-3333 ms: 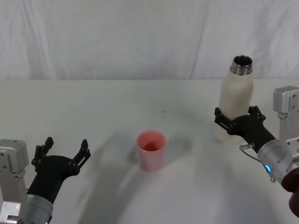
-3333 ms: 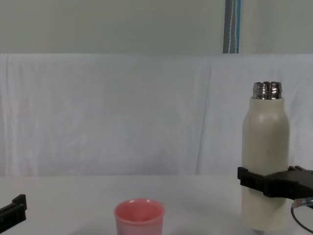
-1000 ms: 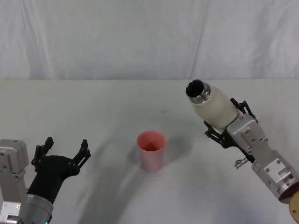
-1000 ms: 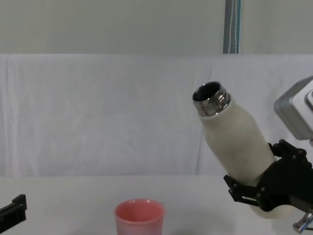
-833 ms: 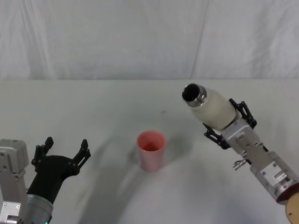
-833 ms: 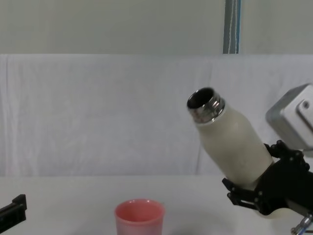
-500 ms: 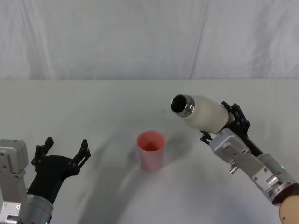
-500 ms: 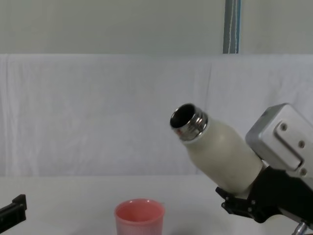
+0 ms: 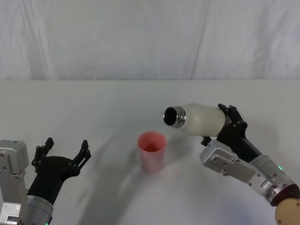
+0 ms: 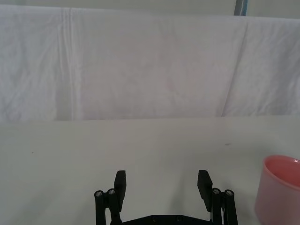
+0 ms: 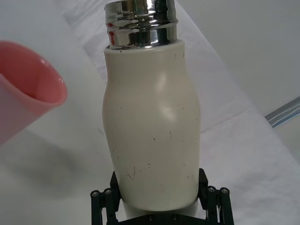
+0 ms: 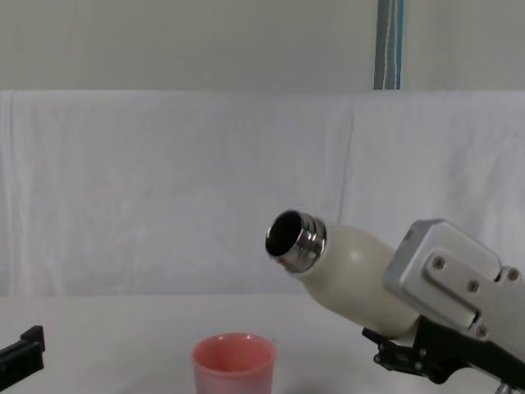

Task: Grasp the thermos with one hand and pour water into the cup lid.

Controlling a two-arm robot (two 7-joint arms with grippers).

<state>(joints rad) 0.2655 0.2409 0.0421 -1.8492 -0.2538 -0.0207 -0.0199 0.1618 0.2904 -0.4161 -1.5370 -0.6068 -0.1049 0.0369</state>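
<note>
The cream-white thermos hangs in the air, tipped almost level, with my right gripper shut around its lower body. Its open steel neck points left and sits just above and right of the pink cup lid. The cup lid stands upright on the table. From the chest, the thermos slants over the cup lid. The right wrist view has the thermos between the black fingers, and the cup lid to its left. No stream of water can be seen. My left gripper rests open at the near left.
A white table runs back to a draped white cloth. In the left wrist view the open left gripper hovers over bare tabletop, the cup lid off to one side.
My right gripper has carried the thermos left and tipped it from upright to almost level, bringing its mouth close above the cup lid. The left arm and the cup lid have not moved.
</note>
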